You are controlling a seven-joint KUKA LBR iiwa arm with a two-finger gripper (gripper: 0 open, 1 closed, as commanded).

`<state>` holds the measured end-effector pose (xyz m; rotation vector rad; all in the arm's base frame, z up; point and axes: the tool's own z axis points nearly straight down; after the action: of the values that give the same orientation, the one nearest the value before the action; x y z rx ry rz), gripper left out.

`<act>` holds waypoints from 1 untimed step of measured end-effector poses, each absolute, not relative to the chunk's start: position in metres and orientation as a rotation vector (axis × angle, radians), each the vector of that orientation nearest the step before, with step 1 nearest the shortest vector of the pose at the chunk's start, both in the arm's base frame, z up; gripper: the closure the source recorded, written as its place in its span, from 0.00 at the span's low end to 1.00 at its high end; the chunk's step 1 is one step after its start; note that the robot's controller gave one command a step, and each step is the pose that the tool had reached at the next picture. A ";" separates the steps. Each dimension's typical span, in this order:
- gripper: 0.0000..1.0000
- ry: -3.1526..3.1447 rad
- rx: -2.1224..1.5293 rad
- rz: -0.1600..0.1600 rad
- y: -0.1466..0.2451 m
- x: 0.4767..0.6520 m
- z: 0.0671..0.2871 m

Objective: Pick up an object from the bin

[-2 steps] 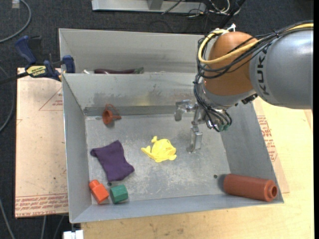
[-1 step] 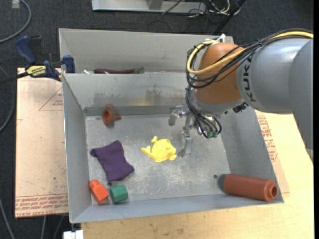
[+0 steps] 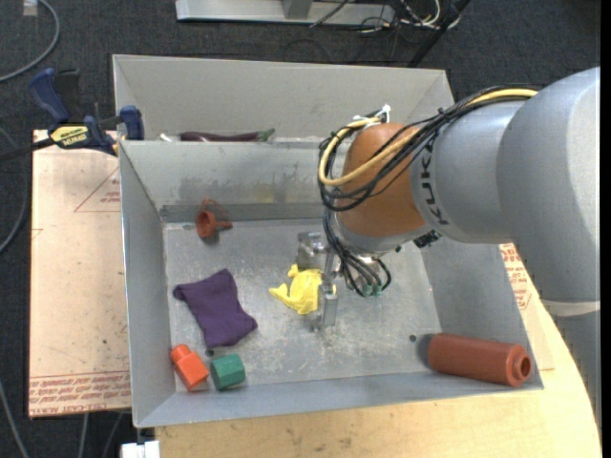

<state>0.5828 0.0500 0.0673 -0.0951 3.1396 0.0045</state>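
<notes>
The gripper point(image 3: 325, 303) was seen low in the grey metal bin point(image 3: 143, 284), near its middle, with its tip close to the floor. Whether it was spread or closed could not be told, since its lower parts were overlapped by the wrist and by the thing beside it. A crumpled yellow soft thing point(image 3: 298, 292) was seen touching the gripper on the view's left side, on the floor near the bin's centre. Whether it was gripped could not be judged. Above the gripper, the orange wrist cover point(image 3: 377, 184) was wrapped by black and yellow cables point(image 3: 334, 151). The grey arm point(image 3: 516, 170) was seen entering from the view's right.

Further out, 1 limp purple cloth point(image 3: 218, 308) was spread flat to the left of the yellow thing, apart from it. Below the cloth, near the front left corner, 1 orange block point(image 3: 189, 365) and 1 green block point(image 3: 227, 371) were set side by side, touching or nearly so. 1 small rust-coloured flared piece point(image 3: 211, 221) was seen near the back wall, at the left. 1 reddish-brown cylinder point(image 3: 477, 359) was laid on its side in the front right corner, well apart from the gripper.
</notes>
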 end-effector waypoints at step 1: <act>1.00 3.125 -0.144 0.006 0.040 0.588 0.072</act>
<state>0.5884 0.0399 0.0716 -0.1442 3.1250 0.0057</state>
